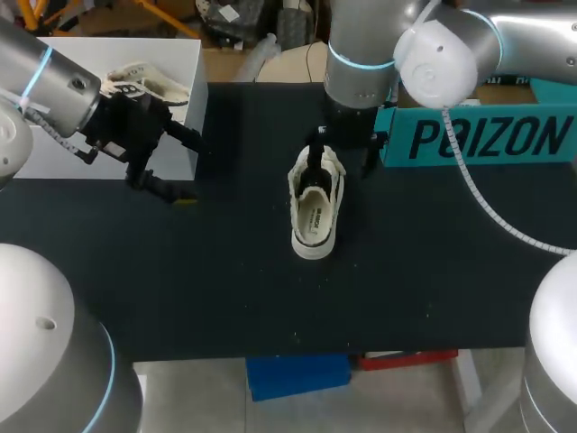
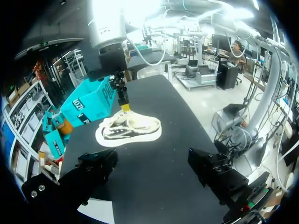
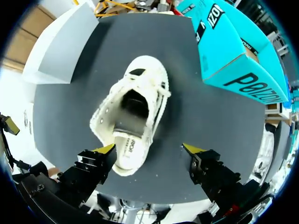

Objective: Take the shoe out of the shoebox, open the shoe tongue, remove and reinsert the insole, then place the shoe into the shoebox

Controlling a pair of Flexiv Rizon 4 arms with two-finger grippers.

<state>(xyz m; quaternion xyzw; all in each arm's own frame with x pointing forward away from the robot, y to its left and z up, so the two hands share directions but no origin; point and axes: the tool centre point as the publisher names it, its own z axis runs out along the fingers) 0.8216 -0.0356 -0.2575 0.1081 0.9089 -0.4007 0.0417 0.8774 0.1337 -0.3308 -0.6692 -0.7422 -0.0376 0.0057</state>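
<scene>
Head view shows the shoe (image 1: 315,209) out of the shoebox (image 1: 90,54), lying mid-table towards the rear edge, toe to the rear. The step in hand appears to be opening the tongue; the insole seems to sit inside the shoe. The right gripper (image 3: 149,149) hangs directly above the shoe, fingers spread wide and gripping nothing. Next move, as judged: lower, narrow the fingers onto the tongue, lift it clear. The left gripper (image 1: 185,167) is tilted near the left rear corner, beside the shoebox, fingers wide and empty
</scene>
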